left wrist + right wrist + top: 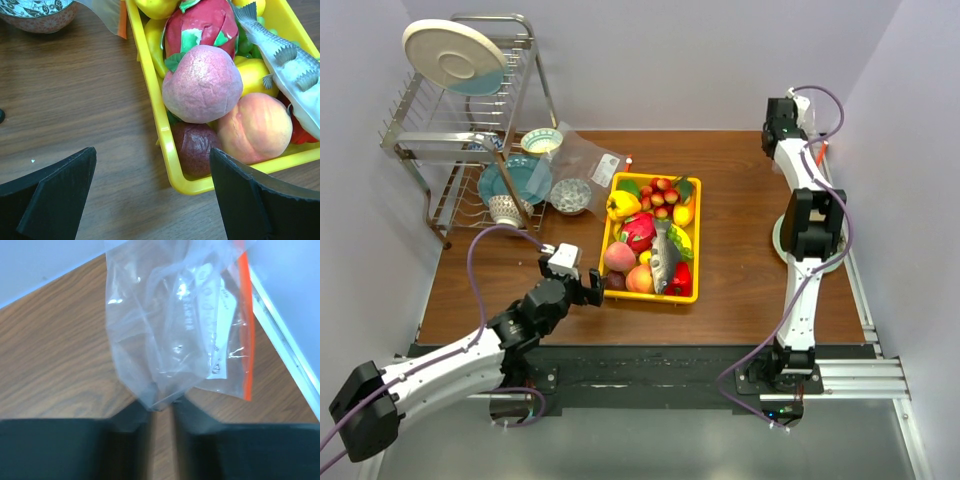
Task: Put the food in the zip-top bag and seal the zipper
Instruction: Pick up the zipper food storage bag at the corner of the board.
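Observation:
The food fills a yellow tray (650,297) at the table's middle: a pink peach (202,82), an orange peach (255,127), a grey fish (290,65), a dragon fruit (200,22) and a dark purple fruit (195,147). My left gripper (588,287) is open and empty, low over the table. In the left wrist view its jaws (152,197) straddle the tray's near-left corner (172,165). My right gripper (798,112) is at the far right. It is shut on a corner of the crinkled zip-top bag (170,325). The orange-red zipper (245,315) runs down the bag's right side.
A wire dish rack (460,130) with a plate (452,55) stands at the back left, with bowls (570,195) beside it. A flatter clear bag with a white label (585,160) lies behind the tray. A metal rail (285,350) lines the table's right edge.

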